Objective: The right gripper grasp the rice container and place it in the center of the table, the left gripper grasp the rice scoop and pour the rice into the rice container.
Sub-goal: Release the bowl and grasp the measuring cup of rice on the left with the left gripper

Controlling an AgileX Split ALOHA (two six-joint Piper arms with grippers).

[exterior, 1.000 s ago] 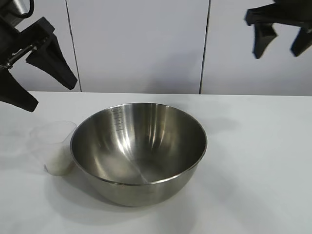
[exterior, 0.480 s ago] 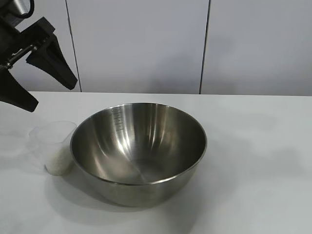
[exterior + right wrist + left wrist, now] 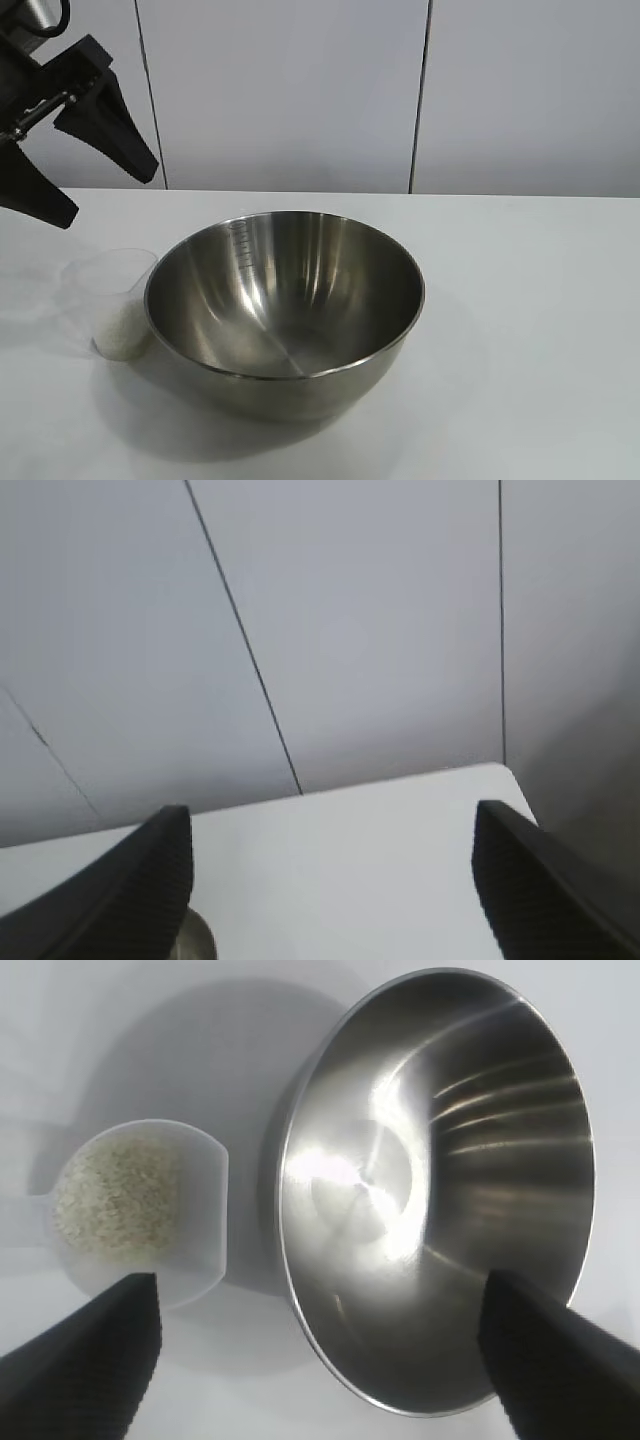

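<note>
White surface (image 3: 540, 300) is carrying the rice container (image 3: 285, 310) at centre, empty. Rice scoop (image 3: 115, 300) is sitting against its left side, holding rice (image 3: 115, 1200). Left pincer (image 3: 75, 165) is hovering spread above it; right pincer (image 3: 330, 880) spread, holding nothing. Placing done; pouring left.

Bright, even light falls from overhead; my view is clear, hardly blurred. The rice container (image 3: 285, 310) throws a soft grey shadow on the table (image 3: 520, 300) toward seven o'clock in the exterior view. Through my left wrist camera, white glare burns at the bowl's floor and streaks its wall toward two o'clock. My fingertips (image 3: 85, 1360) look soft, out of focus.
</note>
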